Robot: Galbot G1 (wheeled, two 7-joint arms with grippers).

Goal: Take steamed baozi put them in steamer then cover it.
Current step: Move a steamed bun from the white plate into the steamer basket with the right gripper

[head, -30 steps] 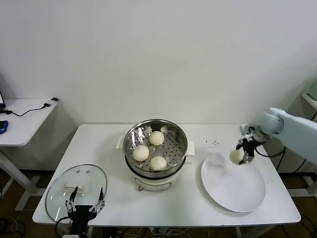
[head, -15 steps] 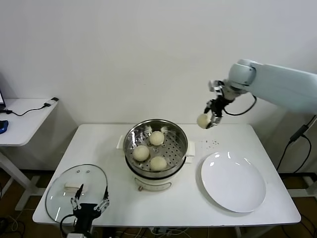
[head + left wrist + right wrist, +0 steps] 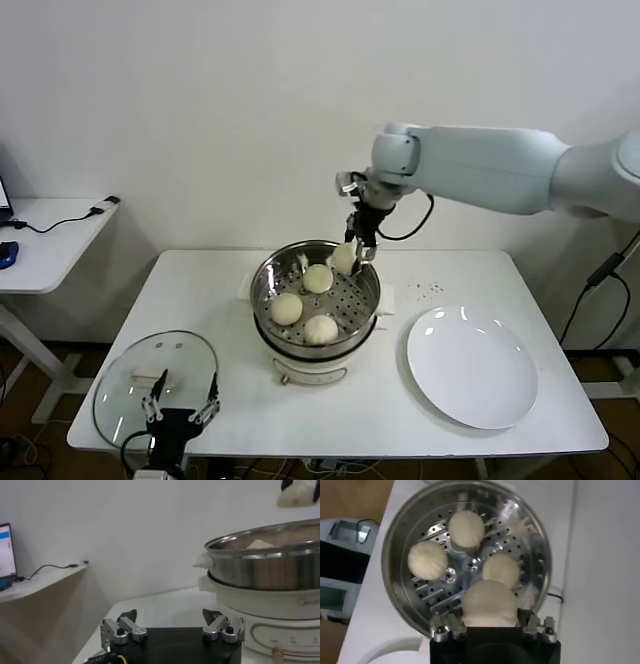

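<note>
Cover [image 3: 154, 386] lay flat at the worktop's [image 3: 230, 290] 7 o'clock corner, its rim close to the front edge and near the left edge. Bare worktop ran between it and the steamer.

Left end effector [image 3: 178, 412] hovered well above the worktop, over the cover's front part. Fingers [image 3: 118, 629] stood apart, nothing between them. In the left wrist view the steamer's [image 3: 265, 560] wall rose beyond it, well apart.

Steamer [image 3: 316, 300] stood near worktop centre, uncovered, white handles out at 9 and 3 o'clock. Three steamed baozi rested on the perforated tray: one [image 3: 286, 308] at 9 o'clock, one [image 3: 320, 328] at 6 o'clock, one [image 3: 317, 278] near 12 o'clock, each apart from the rim. Tray showed bare holes toward 3 o'clock.

Right end effector [image 3: 354, 241] hung over the steamer's rim at about 1 o'clock, arm reaching in from the right above the worktop. It was clamped on the fourth steamed baozi [image 3: 344, 258], which sat just above rim level. The right wrist view showed that bun [image 3: 488, 603] pinched between the two fingers [image 3: 529, 626], with the tray below and the other three [image 3: 466, 528] clear of it.

White plate [image 3: 470, 367] lay at the 4 o'clock side, just beside the steamer's base, its far rim near the worktop's right edge.
</note>
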